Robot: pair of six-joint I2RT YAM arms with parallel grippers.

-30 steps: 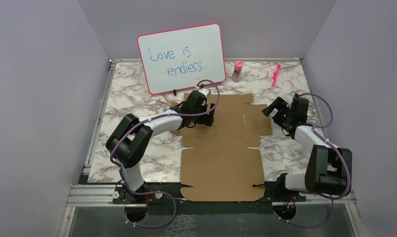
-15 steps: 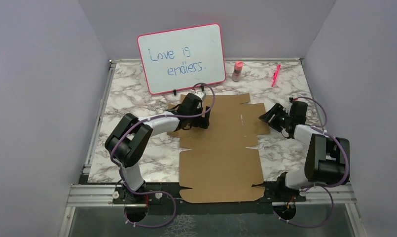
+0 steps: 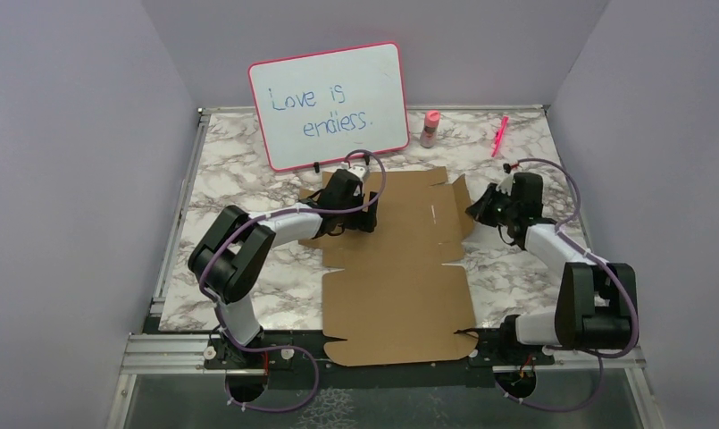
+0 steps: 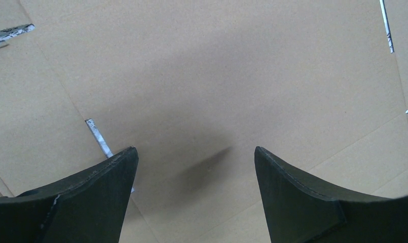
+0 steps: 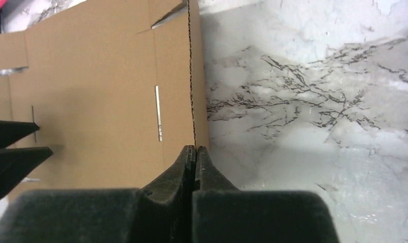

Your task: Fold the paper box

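The paper box (image 3: pixel 400 268) is a flat brown die-cut cardboard sheet on the marble table, reaching from mid-table to the near edge. My left gripper (image 3: pixel 360 219) is open and low over the sheet's far-left part; in its wrist view the gripper (image 4: pixel 194 149) has only bare cardboard (image 4: pixel 217 76) between its fingers. My right gripper (image 3: pixel 474 210) is shut on the edge of the sheet's far-right flap (image 3: pixel 458 204), which tilts up off the table. In the right wrist view the gripper (image 5: pixel 195 148) pinches the thin cardboard edge, with the sheet (image 5: pixel 100 91) to its left.
A pink-framed whiteboard (image 3: pixel 329 105) stands at the back. A pink bottle (image 3: pixel 430 129) and a pink marker (image 3: pixel 499 135) lie at the back right. Bare marble (image 5: pixel 303 101) lies right of the sheet. Purple walls enclose the table on three sides.
My right gripper moved left to the sheet's right flap and shut on its edge; the flap has risen off the table. The left gripper stayed open and shifted slightly.
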